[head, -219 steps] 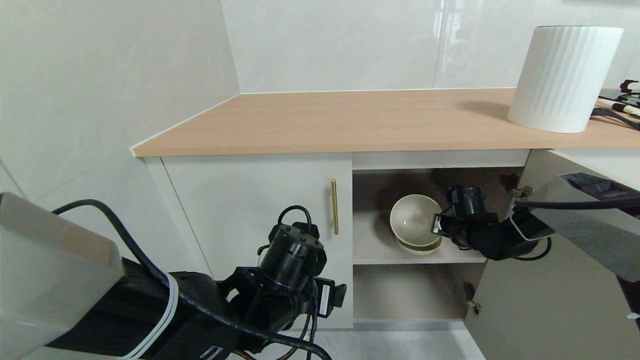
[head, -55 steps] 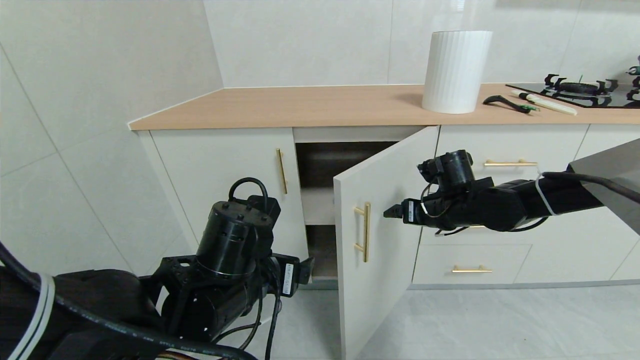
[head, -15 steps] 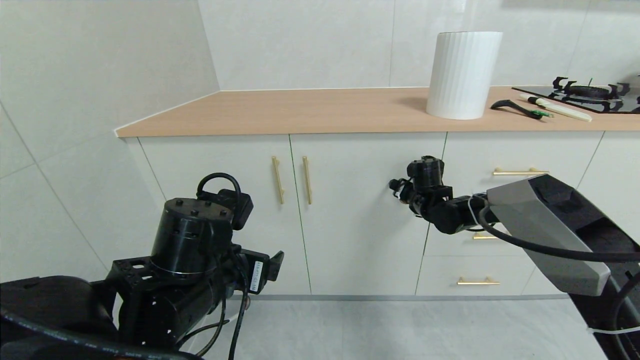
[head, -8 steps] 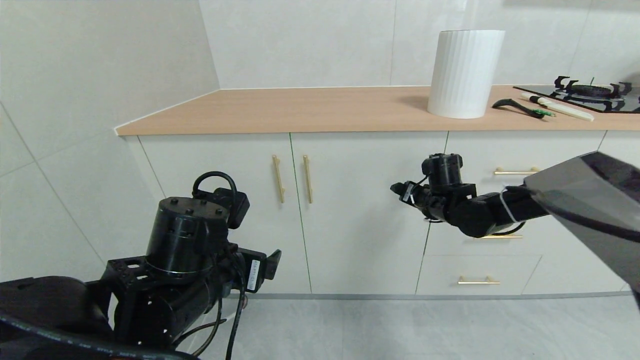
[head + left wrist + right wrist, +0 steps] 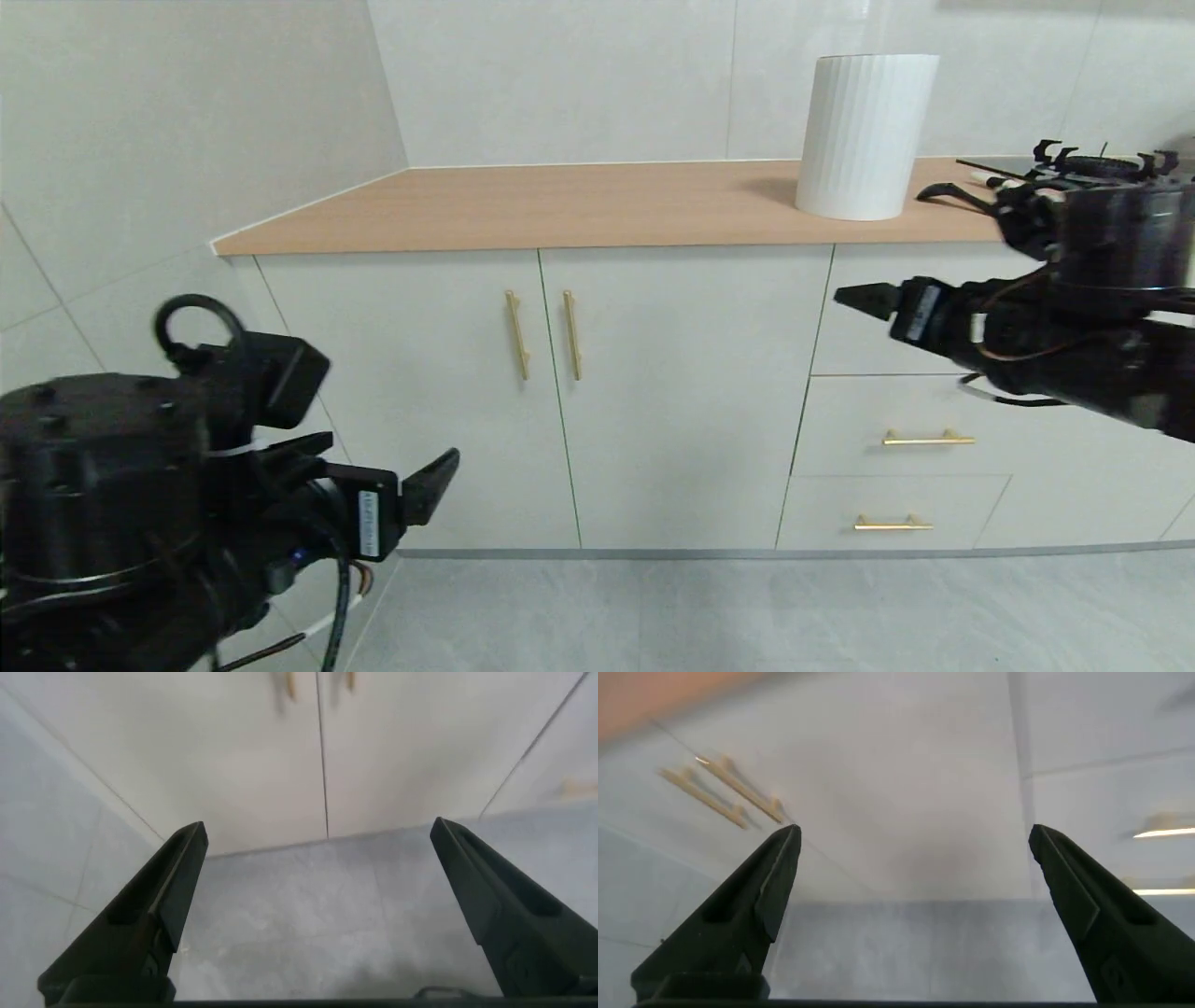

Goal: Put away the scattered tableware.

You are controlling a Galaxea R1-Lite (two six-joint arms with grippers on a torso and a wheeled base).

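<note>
The two-door cabinet [image 5: 672,392] under the wooden counter [image 5: 560,210] stands shut, its gold handles [image 5: 543,334] side by side. No tableware is visible outside it. My right gripper [image 5: 859,299] hangs in the air in front of the drawers, clear of the doors, open and empty; its wrist view looks between spread fingers [image 5: 766,896] at the cabinet handles [image 5: 724,789]. My left gripper [image 5: 425,481] is low at the left, open and empty, over the floor [image 5: 318,924] before the doors.
A white ribbed canister [image 5: 864,135] stands on the counter. A black-handled utensil [image 5: 943,191] lies beside it, and a gas hob [image 5: 1092,166] is farther right. Drawers with gold pulls [image 5: 927,437] sit right of the cabinet. The tiled floor [image 5: 747,616] lies open in front.
The right door, open 3.7 s ago, is shut. Over the last second my right gripper has drawn back from the door to the right and upward. My left arm has shifted up and left.
</note>
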